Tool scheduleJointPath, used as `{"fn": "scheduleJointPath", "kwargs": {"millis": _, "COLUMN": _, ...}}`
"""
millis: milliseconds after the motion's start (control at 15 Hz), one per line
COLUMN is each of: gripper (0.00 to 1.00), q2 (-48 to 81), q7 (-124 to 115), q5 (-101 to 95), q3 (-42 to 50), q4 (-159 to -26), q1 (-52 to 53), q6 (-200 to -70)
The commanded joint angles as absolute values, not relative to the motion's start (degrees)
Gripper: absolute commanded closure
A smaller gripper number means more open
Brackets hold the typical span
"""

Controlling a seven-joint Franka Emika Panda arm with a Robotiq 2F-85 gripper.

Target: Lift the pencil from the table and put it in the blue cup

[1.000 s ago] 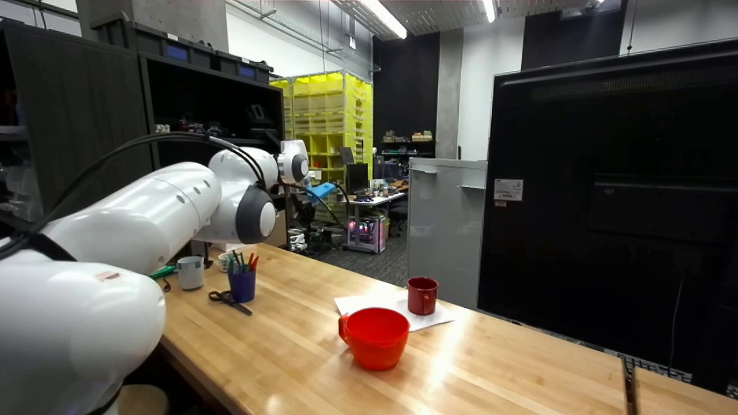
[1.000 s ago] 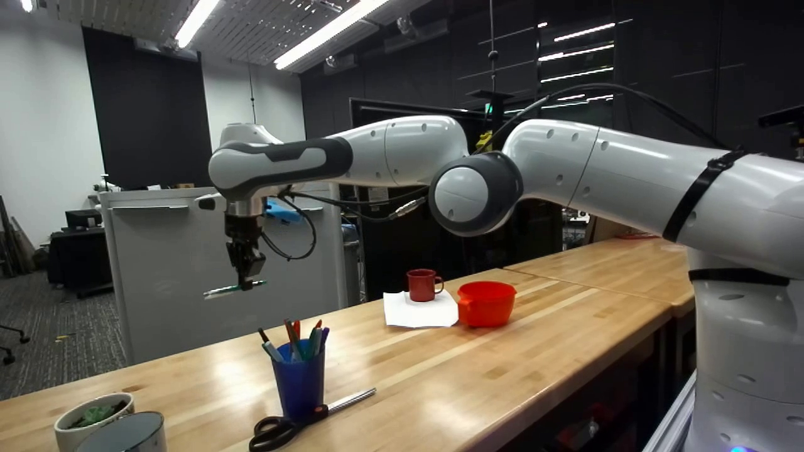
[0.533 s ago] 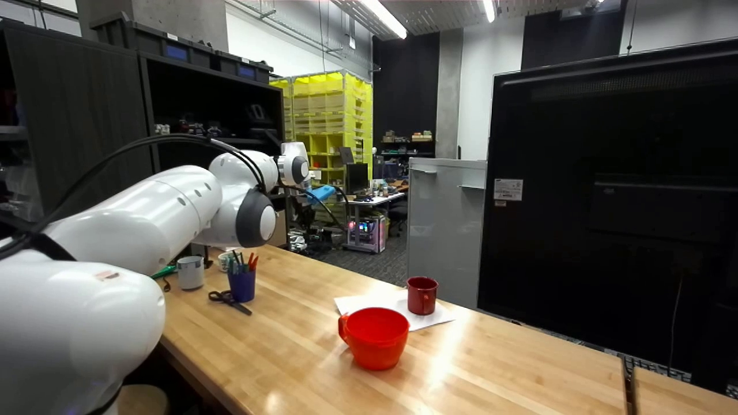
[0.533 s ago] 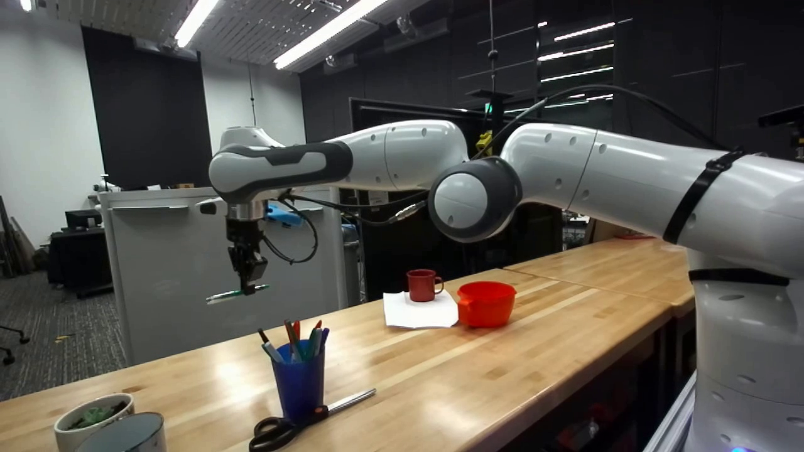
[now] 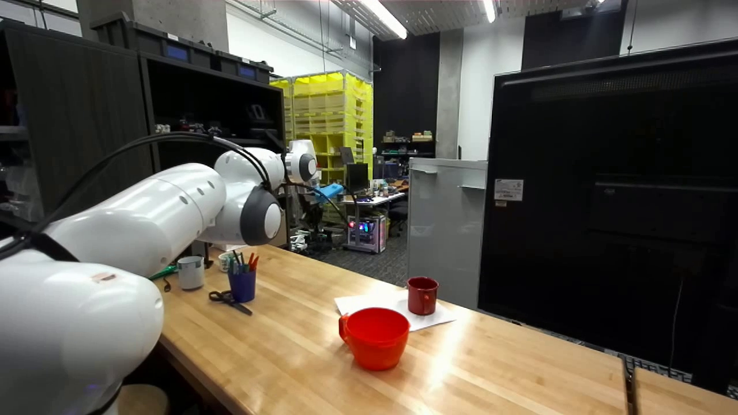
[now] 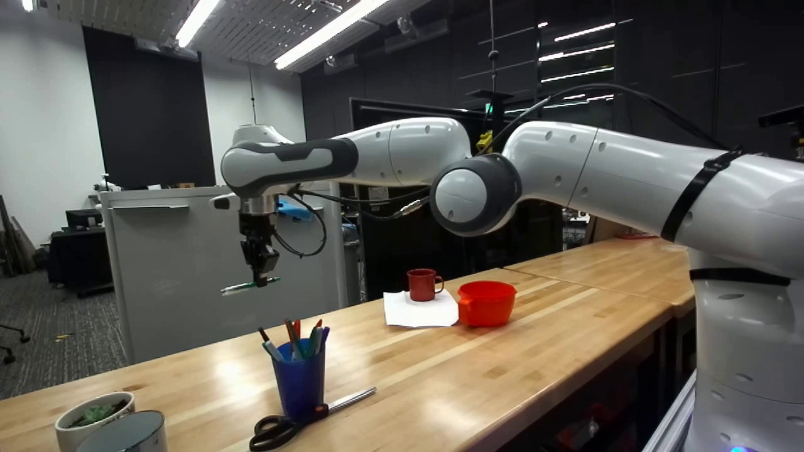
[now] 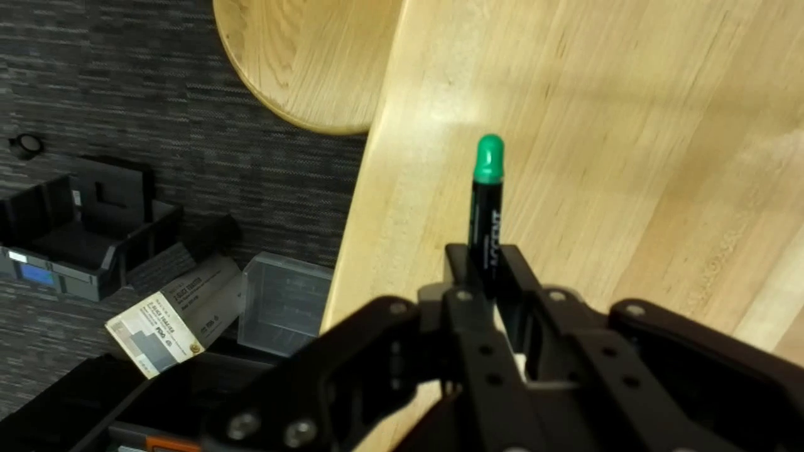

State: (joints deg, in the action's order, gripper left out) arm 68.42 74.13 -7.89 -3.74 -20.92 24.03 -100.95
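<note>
At least 2 strip lights [image 6: 331, 32] glow overhead; yellow shelving [image 5: 320, 106] rises beyond a dark bookcase [image 5: 213, 92], a grey cabinet [image 6: 182, 276] before a white wall [image 6: 279, 100]; dark carpet [image 6: 81, 326] lies below.

In both exterior views, we find bare tabletop [image 6: 370, 344] between the blue cup [image 6: 299, 386] and the sheet of paper [image 6: 419, 317], a passage for a hand. Pens [image 6: 313, 345] crowd the cup's mouth, leaving narrow gaps; scissors [image 6: 318, 414] lie just beside its base. Opposite, we note the dark red mug [image 6: 421, 287] on the paper and the red bowl [image 6: 487, 311] just beside the sheet. In the wrist view, the marker [image 7: 486, 204] juts from the gripper [image 7: 485, 260], lengthening its outline.
</note>
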Motion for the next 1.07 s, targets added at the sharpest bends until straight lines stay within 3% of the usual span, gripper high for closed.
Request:
{"fn": "scheduleJointPath", "kwargs": {"millis": 0, "gripper": 0.97, "q2": 64.28, "q7": 76.83, "q5": -6.80, "q3": -3.84, "q4": -22.87, "q1": 20.61, "q6": -96.99}}
{"fn": "scheduleJointPath", "kwargs": {"millis": 933, "gripper": 0.97, "q2": 59.15, "q7": 88.49, "q5": -2.35, "q3": -6.05, "q4": -23.10, "q1": 13.30, "q6": -82.43}}
{"fn": "scheduleJointPath", "kwargs": {"millis": 1000, "gripper": 0.87, "q2": 60.05, "q7": 87.45, "q5": -3.57, "q3": -4.86, "q4": -22.72, "q1": 14.23, "q6": -84.29}}
